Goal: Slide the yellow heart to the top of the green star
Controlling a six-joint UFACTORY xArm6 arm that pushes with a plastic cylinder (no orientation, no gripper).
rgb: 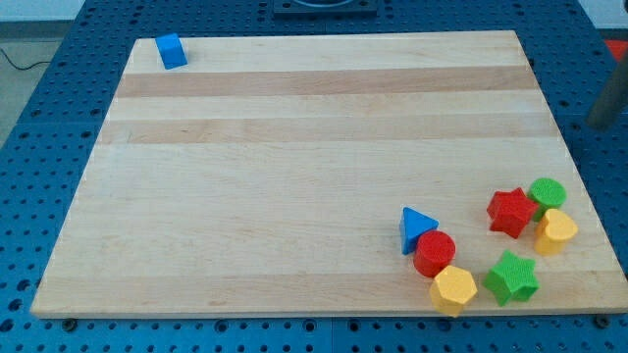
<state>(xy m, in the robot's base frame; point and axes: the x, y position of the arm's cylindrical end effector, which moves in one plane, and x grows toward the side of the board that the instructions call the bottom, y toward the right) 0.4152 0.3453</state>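
Note:
The yellow heart [555, 232] lies near the board's right edge, touching the red star [511, 212] on its left and the green cylinder [547, 194] above it. The green star [511, 277] lies below and left of the heart, a small gap apart, near the bottom edge. A dark blurred rod shows at the view's right edge, off the board; its lower end, my tip [601, 124], is well above the heart and far from all blocks.
A blue triangle [416, 227], a red cylinder [434, 254] and a yellow hexagon [453, 289] form a chain left of the green star. A blue cube [171, 50] sits at the top left corner of the wooden board [294, 167].

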